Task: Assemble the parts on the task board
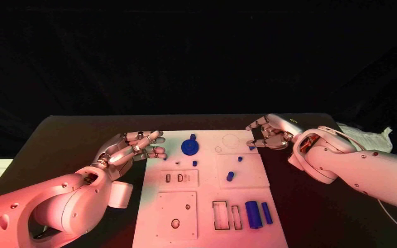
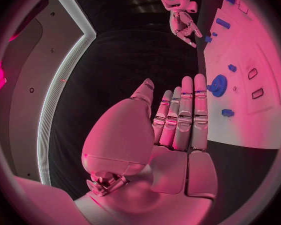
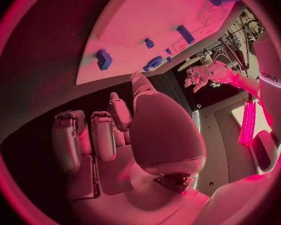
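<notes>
Black table (image 1: 74, 130), white task board (image 1: 211, 199) at centre: we find both hands empty at the board's far end.

We note the left hand (image 1: 132, 149) just beside the left edge with fingers apart, holding nothing; the right hand (image 1: 271, 133) at the far right corner, fingers curled, nothing seen held. Loose blue parts lie mid-board: a round disc (image 1: 190, 146), small pegs (image 1: 230, 175), bars (image 1: 254, 213) near right. We judge a careless reach could scatter the pegs or nudge the board.
</notes>
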{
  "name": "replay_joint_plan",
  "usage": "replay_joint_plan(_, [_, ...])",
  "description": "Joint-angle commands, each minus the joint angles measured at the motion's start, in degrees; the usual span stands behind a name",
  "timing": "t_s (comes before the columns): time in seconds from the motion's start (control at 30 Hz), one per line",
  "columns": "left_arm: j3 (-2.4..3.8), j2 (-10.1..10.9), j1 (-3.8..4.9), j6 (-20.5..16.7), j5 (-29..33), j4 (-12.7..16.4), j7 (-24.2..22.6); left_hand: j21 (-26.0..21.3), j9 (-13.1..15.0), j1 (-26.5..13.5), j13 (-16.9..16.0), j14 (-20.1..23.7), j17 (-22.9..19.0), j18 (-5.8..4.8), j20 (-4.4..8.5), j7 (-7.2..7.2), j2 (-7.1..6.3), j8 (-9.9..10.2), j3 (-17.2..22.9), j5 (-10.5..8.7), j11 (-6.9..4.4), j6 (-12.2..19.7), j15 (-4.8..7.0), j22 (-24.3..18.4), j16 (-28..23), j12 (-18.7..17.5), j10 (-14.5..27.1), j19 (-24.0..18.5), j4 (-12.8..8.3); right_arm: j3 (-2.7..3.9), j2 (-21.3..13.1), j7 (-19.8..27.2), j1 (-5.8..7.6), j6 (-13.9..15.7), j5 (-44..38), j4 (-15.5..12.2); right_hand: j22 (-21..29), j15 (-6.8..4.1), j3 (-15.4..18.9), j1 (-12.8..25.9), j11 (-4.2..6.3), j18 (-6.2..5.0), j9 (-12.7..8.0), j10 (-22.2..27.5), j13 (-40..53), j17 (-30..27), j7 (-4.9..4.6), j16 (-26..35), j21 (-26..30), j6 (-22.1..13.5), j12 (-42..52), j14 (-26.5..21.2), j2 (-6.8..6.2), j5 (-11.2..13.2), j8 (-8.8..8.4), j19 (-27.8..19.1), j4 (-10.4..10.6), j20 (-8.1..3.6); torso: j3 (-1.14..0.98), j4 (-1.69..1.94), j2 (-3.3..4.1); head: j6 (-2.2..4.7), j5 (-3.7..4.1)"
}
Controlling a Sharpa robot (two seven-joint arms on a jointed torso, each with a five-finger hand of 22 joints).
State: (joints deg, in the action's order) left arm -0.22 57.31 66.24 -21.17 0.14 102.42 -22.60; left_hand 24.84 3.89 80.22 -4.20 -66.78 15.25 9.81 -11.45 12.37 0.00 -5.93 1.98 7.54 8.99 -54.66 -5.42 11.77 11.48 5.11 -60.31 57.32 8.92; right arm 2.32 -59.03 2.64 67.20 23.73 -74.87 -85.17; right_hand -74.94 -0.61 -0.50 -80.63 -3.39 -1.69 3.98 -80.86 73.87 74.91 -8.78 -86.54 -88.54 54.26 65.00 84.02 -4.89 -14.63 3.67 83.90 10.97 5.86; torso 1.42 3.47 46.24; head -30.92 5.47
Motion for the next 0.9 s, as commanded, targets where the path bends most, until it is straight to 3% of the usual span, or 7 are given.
replay_joint_plan(0.03, [0.03,-0.17,0.05,1.41,0.07,0.02,-0.17,0.05,-0.04,0.23,0.06,-0.21,0.05,0.54,-0.2,0.1,0.3,0.27,0.02,-0.16,0.19,0.1,-0.3,0.03,-0.34,-0.17,0.15,-0.31,-0.42,0.0,0.21,2.55,-0.55,-2.35,1.51,1.05,-12.69,0.08,0.17,-0.58,-0.15,1.08,-0.09,-0.21,0.12,8.04,0.02,-0.2,-0.38,-0.35,0.27,4.53,-0.06,0.23,-0.15,4.16,-0.3,0.01,0.07,0.17,0.05,-0.07,0.43])
replay_joint_plan(0.33, [0.03,-0.1,0.05,1.4,0.07,-0.17,-0.17,0.06,-0.04,0.33,0.06,-0.23,0.1,0.54,-0.2,0.08,0.34,0.28,0.05,-0.16,0.17,0.07,-0.29,0.03,-0.38,-0.19,0.11,-0.31,-0.52,-0.01,0.77,3.28,-2.18,-2.66,1.22,3.74,-12.68,0.09,0.17,-1.38,-0.12,1.08,0.04,-0.39,0.46,8.17,0.07,-0.25,-0.38,-0.06,0.76,4.55,0.06,0.3,0.1,4.15,-0.69,0.06,0.13,0.19,0.03,-0.32,0.37])
replay_joint_plan(0.67, [0.03,-0.09,0.05,1.41,0.07,-0.26,-0.16,0.06,-0.04,0.33,0.06,-0.23,0.1,0.54,-0.2,0.08,0.34,0.28,0.05,-0.16,0.17,0.07,-0.29,0.03,-0.38,-0.19,0.11,-0.31,-0.52,0.0,1.78,3.7,-3.08,-2.96,1.1,5.56,-12.7,0.0,-0.32,-2.87,0.02,1.08,0.29,-0.55,0.82,8.49,0.21,-0.39,-0.38,1.11,1.23,4.61,0.99,0.52,0.5,4.16,-1.46,0.02,0.15,0.29,-0.01,-0.54,0.32])
replay_joint_plan(0.9, [0.03,-0.05,0.05,1.39,0.07,-0.3,-0.12,0.06,-0.04,0.33,0.06,-0.23,0.1,0.54,-0.2,0.08,0.34,0.28,0.05,-0.16,0.17,0.07,-0.29,0.03,-0.38,-0.19,0.11,-0.31,-0.52,0.0,2.07,3.95,-3.38,-3.08,1.08,6.07,-12.8,-0.13,-0.6,-3.33,0.18,1.1,0.47,-0.71,1.06,8.75,0.38,-0.5,-0.42,2.44,1.54,4.66,1.6,1.29,0.82,4.24,-1.74,-0.08,0.15,0.16,0.03,-0.56,0.29])
